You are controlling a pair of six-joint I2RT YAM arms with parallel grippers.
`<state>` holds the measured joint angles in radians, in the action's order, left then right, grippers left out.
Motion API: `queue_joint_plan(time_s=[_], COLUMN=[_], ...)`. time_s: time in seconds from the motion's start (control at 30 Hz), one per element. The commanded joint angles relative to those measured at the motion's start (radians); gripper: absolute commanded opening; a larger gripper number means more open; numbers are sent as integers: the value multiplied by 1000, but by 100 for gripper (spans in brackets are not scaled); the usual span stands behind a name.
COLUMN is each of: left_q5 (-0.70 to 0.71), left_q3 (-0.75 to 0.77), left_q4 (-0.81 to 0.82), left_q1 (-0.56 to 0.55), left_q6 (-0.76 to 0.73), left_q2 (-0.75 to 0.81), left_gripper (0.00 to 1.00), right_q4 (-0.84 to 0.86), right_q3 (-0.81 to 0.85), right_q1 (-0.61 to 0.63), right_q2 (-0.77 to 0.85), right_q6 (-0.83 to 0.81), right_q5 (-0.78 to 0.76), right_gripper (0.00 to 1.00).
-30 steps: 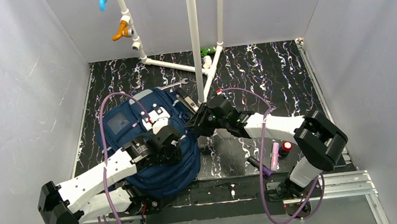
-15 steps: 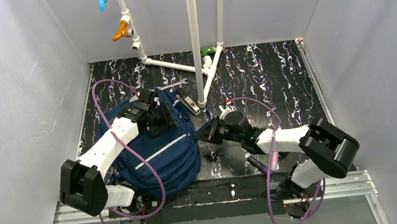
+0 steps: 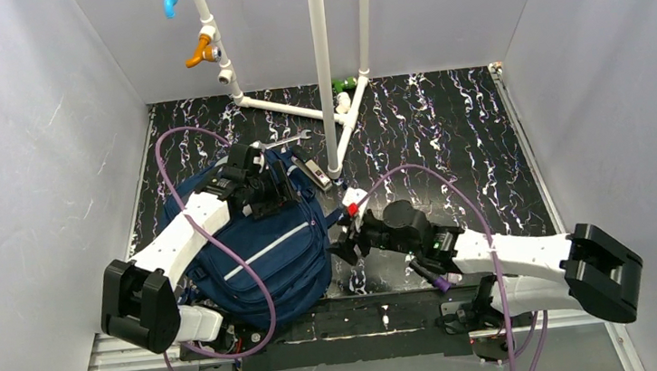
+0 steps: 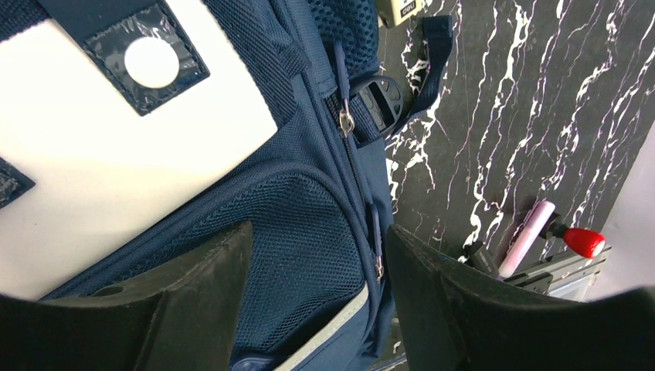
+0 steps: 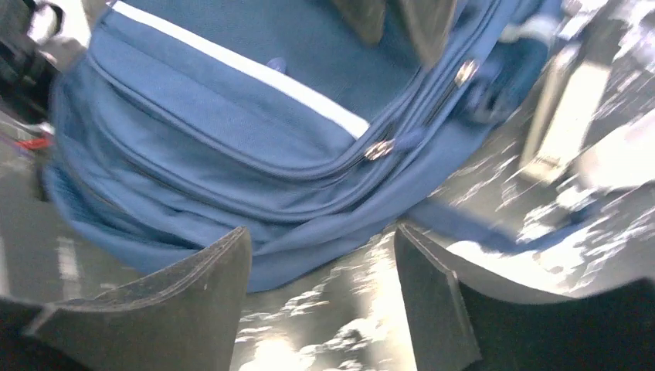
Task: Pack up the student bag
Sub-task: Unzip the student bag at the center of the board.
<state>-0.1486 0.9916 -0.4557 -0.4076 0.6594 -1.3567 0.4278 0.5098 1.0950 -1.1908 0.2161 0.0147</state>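
Both pincers spread, bag point(image 3: 269, 264) lying on table point(image 3: 456, 128), left of centre.
Left pincer point(image 4: 317, 239) hovering over bag's mesh pocket; right pincer point(image 5: 320, 239) facing bag's zipped side, low over table.

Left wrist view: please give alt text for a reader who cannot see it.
The left gripper hangs open over the student bag, its fingers either side of a navy mesh pocket with zip pulls. A pale patch covers the bag's upper left; at right are the black marbled table, a pink tube and a red-capped item.
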Motion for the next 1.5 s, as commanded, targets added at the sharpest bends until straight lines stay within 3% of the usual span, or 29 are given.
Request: queue_joint_plan(time_s=[0.0, 0.1, 0.17, 0.27, 0.37, 0.5, 1.07, 1.33, 1.47], left_q5=[-16, -28, -25, -20, -38, -45, -34, -5, 34], left_q3=[-47, -52, -51, -49, -53, -64, -125, -143, -188], left_q4=[-96, -94, -94, -102, -107, -106, -40, -9, 87], left_q1=[10, 10, 10, 10, 10, 9, 12, 13, 13], left_q6=[-70, -69, -70, -79, -90, -96, -66, -49, -33], left_q2=[36, 51, 58, 68, 59, 52, 50, 44, 43], left_gripper=[64, 65, 67, 68, 70, 70, 70, 70, 70], right_q4=[52, -162, -307, -421, -629, -892, -779, -841, -740], right_q3=[24, 233, 361, 493, 629, 764, 765, 776, 613], right_q1=[-52, -232, -289, -322, -324, -305, -211, -181, -119], right_q2=[18, -152, -261, -378, -471, -559, -615, -574, -454], right_q6=[-718, -877, -1023, -1204, -1362, -1542, -1472, -1354, -1155], right_q5=[61, 411, 550, 654, 733, 757, 621, 608, 628], right_gripper=[79, 74, 71, 72, 67, 63, 58, 28, 12])
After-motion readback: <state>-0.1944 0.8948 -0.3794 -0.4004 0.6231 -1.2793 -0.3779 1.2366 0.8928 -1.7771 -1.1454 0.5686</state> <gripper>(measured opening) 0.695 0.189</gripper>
